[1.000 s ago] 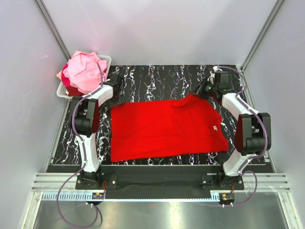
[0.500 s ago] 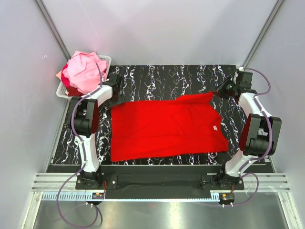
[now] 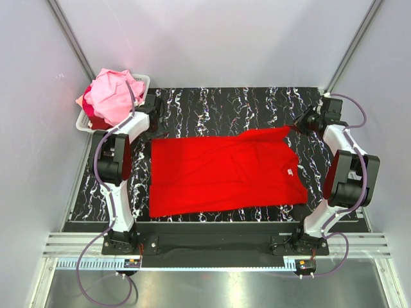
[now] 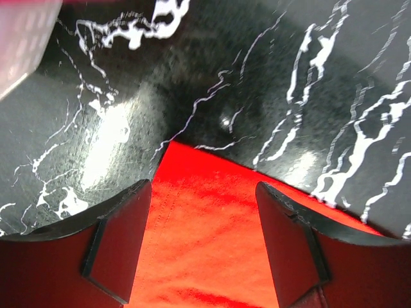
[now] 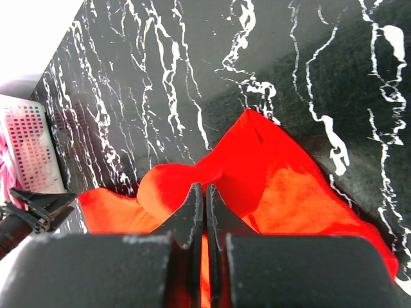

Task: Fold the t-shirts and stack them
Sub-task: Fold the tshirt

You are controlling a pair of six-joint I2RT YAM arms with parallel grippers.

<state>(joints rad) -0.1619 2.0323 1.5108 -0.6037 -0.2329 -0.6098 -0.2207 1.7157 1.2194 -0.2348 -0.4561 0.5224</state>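
1. Top external view: red shirt lies spread flat mid-frame on the black marbled table.
2. Pink shirts are heaped in a white basket, upper left.
3. Left wrist view: left gripper has fingers apart, over the red shirt's corner.
4. Right wrist view: right gripper has fingers together, pinching a raised fold at the red shirt's upper-right edge.
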